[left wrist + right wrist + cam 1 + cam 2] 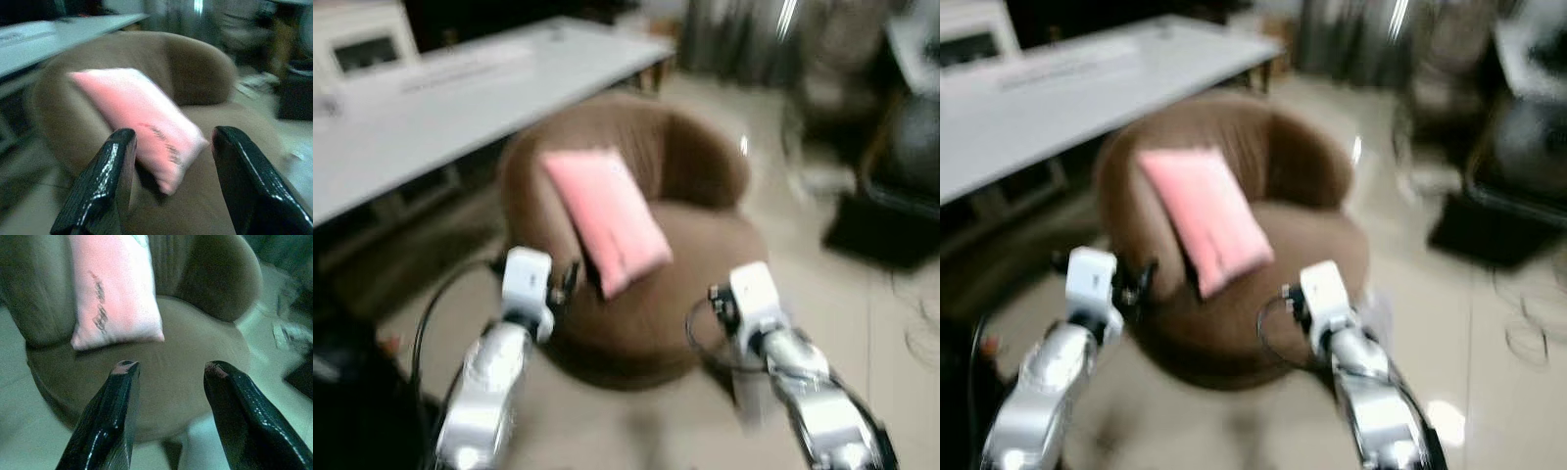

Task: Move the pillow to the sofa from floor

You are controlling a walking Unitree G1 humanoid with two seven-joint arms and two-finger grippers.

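Observation:
A pink pillow (605, 216) leans against the back and left arm of a round brown sofa chair (695, 284), its lower corner on the seat. My left gripper (171, 142) is open with nothing between its fingers, held just short of the chair's left side and aimed at the pillow (137, 117). My right gripper (168, 369) is open and empty too, hovering before the front of the seat (190, 372), with the pillow (115, 293) beyond it. Both silver arms reach up from the bottom of the eye views. The pictures are blurred.
A long white table (460, 88) stands behind and left of the chair. Dark furniture and a black box (886, 230) lie at the right on the pale tiled floor (842, 323). Cables trail on the floor at the far right.

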